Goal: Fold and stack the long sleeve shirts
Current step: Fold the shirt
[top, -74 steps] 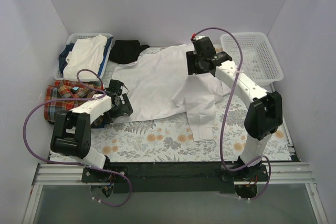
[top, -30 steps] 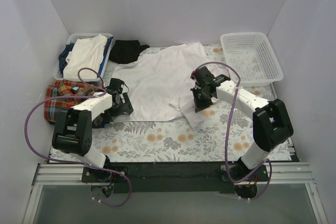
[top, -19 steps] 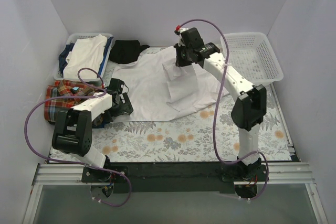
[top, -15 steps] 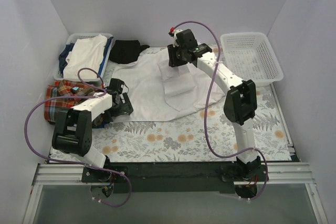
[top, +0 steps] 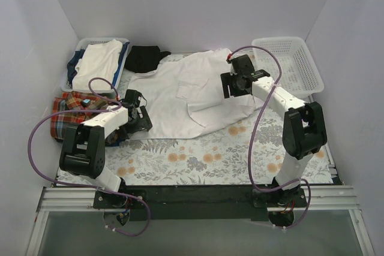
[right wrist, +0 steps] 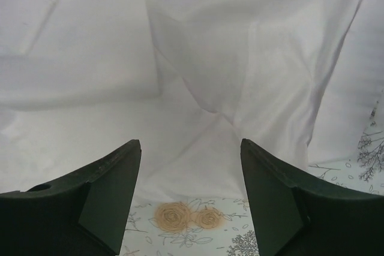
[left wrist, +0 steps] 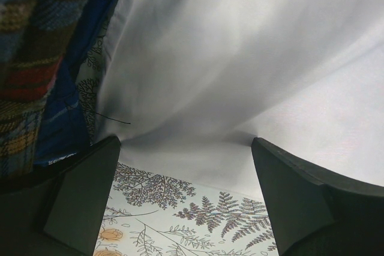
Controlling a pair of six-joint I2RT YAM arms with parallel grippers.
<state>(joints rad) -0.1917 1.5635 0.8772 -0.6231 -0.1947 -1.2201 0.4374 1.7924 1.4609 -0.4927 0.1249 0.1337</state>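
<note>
From above, the white collared shirt (top: pixel 174 97) lies spread mid-table, partly folded over itself. The right gripper (top: pixel 230 90) hovers over its right side. The left gripper (top: pixel 141 123) sits at its left hem, beside the plaid shirt (top: pixel 66 112). The left wrist view shows jaws wide apart and empty, facing the hem. The right wrist view shows jaws apart over white fabric, gripping nothing.
</note>
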